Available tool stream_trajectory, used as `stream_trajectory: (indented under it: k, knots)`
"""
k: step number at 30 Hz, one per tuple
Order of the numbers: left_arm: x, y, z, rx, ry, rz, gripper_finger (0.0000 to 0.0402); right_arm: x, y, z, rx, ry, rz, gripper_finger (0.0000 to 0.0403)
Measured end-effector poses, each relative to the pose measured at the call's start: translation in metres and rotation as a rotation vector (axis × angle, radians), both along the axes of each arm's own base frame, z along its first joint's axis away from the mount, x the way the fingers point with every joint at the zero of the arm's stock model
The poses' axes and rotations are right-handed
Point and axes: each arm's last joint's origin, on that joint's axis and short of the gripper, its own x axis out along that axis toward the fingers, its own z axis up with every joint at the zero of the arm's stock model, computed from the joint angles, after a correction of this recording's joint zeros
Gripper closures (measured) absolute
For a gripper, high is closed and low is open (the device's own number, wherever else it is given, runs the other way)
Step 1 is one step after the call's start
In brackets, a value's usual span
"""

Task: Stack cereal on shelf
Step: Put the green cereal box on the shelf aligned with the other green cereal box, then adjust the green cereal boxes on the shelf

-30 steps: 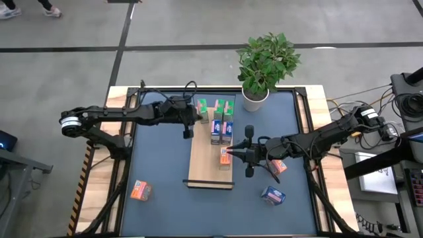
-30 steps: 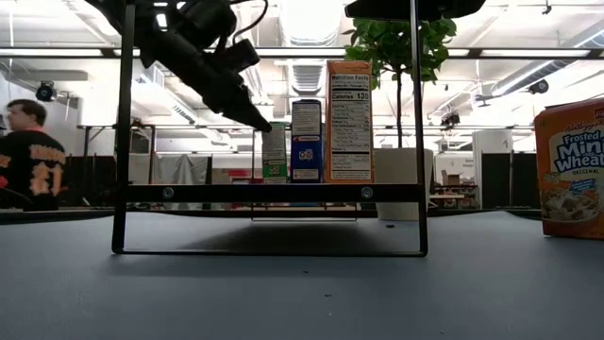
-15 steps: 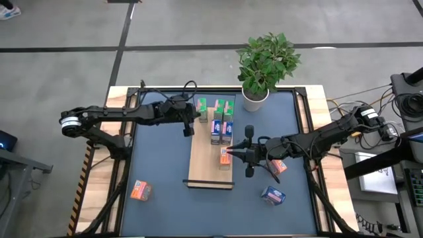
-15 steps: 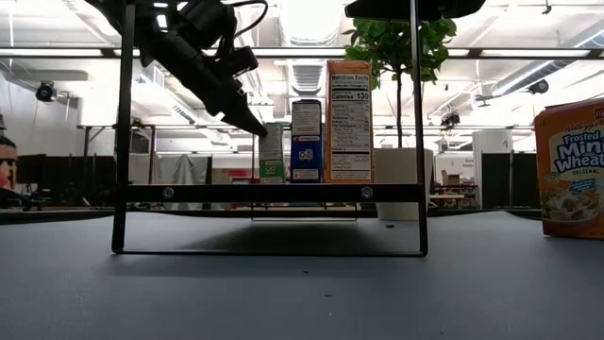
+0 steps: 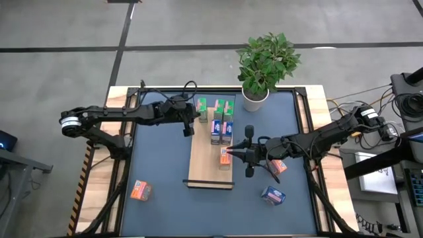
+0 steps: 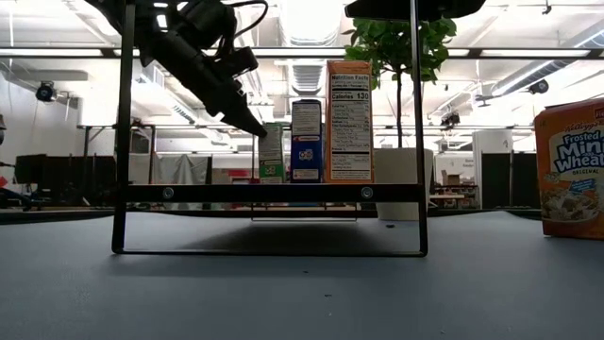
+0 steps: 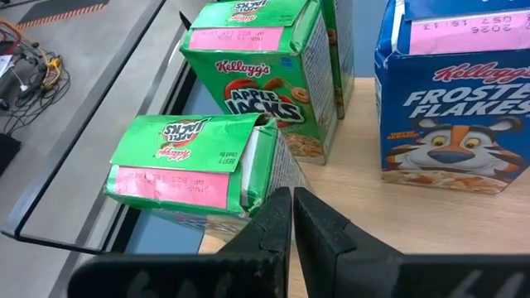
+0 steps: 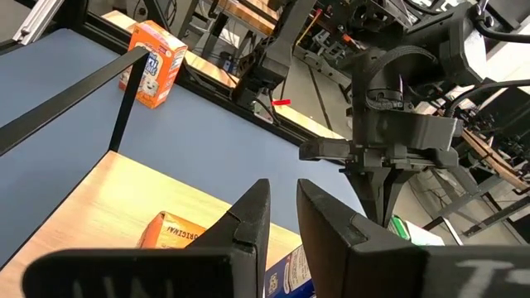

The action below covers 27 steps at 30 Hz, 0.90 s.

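left gripper (image 7: 290, 217) nudging a green cereal box (image 7: 199, 170) square on the shelf (image 5: 206, 158)
fingers pressed together, holding nothing, at the box's corner away from the plant-end shelf edge; push gently so it doesn't tip. right gripper (image 5: 228, 155), slightly parted, hovers mid-shelf.

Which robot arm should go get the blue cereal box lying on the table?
Probably the right one. The blue box lies on the right arm's side of the shelf, near the right gripper. The left gripper is across the shelf by the green boxes.
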Motion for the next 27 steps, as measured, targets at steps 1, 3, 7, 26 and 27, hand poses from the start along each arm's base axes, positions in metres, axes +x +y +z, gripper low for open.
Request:
stream_trajectory:
  k: [1,3,7,26,27]
  knots:
    - [0.000,0.000,0.000,-0.001,0.000,0.003,0.0402,0.000,0.000,0.000,0.000,0.000,0.000,0.0349]
    - [-0.001,0.000,0.000,0.002,0.012,0.022,0.0402,0.000,0.000,0.000,0.000,0.000,0.000,0.0349]
    - [-0.003,0.000,0.000,0.000,0.020,0.037,0.0402,0.000,0.000,0.000,0.000,0.000,0.000,0.0349]
    - [0.010,-0.030,0.046,0.061,-0.173,-0.256,0.0402,0.000,0.000,0.000,-0.003,0.001,0.001,0.0349]
    - [0.014,-0.029,0.050,0.092,-0.206,-0.265,0.0402,0.000,0.000,0.000,-0.003,0.000,0.001,0.0349]
